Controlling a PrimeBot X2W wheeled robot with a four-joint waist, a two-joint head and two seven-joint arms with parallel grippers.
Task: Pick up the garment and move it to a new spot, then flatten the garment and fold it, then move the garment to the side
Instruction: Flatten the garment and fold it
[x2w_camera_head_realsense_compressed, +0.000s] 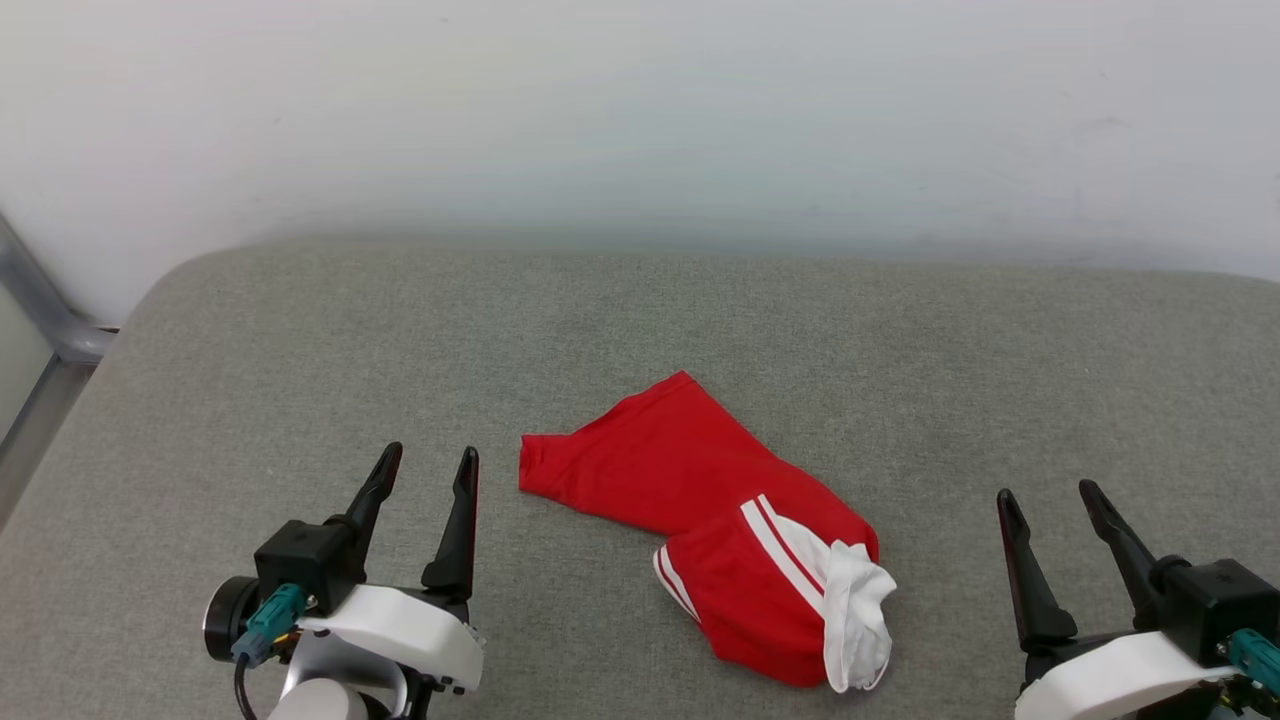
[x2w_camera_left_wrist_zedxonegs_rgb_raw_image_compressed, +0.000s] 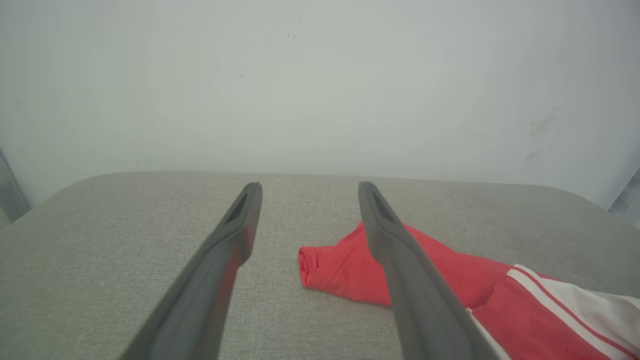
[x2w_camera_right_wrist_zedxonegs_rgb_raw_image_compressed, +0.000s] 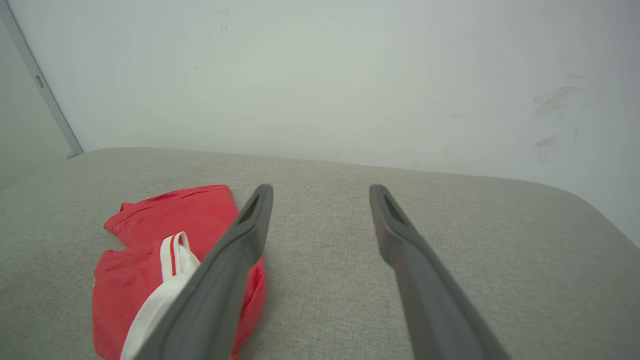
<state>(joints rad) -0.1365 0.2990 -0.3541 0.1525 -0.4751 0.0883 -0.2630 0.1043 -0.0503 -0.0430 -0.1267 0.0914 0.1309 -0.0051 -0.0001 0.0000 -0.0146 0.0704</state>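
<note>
Two grippers out front, both spread wide and empty.

Head view: my left gripper (x2w_camera_head_realsense_compressed: 431, 452) and right gripper (x2w_camera_head_realsense_compressed: 1047, 492) point away from me over a grey woven pad (x2w_camera_head_realsense_compressed: 300, 340) with rounded corners. The garment (x2w_camera_head_realsense_compressed: 680, 470) lies bunched on the pad between them, just right of the left fingertips and well left of the right ones, touching neither. Thin red fabric, loosely crumpled. One pointed corner lies on the far side. A limp white sleeve panel edged with red-and-white stripes is at the end nearest me, on the right-gripper side. Behind the pad is a plain pale wall (x2w_camera_head_realsense_compressed: 640, 100), and a metal rail (x2w_camera_head_realsense_compressed: 45, 320) stands far off to the left of my left gripper.

Left wrist view: two long dark fingers, smooth and tapered, gap open. A rolled red edge of the garment shows in that gap. The rest runs off behind and to the right of the right-hand finger, with the striped white panel at the lower right.

Right wrist view: fingers apart again, bare grey weave between them. The garment sits left of the left-hand finger, partly hidden behind it, red folds with the white strip on top.
</note>
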